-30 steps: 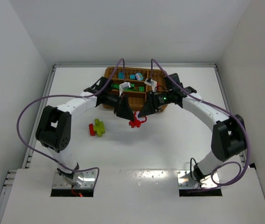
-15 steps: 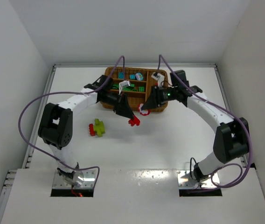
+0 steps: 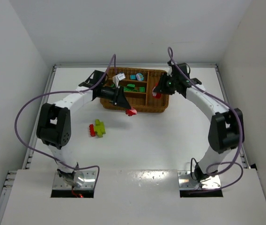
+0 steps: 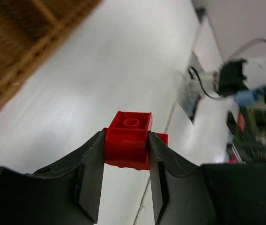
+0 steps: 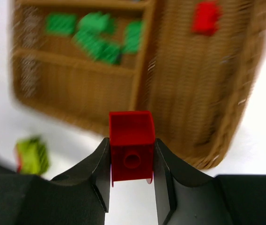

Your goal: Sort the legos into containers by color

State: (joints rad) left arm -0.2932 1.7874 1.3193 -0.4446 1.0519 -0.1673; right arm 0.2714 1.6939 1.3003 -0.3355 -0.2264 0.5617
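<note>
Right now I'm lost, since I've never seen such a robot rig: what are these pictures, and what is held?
Two robot arms stand at a white table. One picture looks down from above; the other two come from cameras on the wrists. A wicker tray holds green bricks and blue bricks. A lime-yellow brick and a loose red brick lie on the table. The left fingers pinch a red brick; the right fingers pinch a second red brick.
</note>
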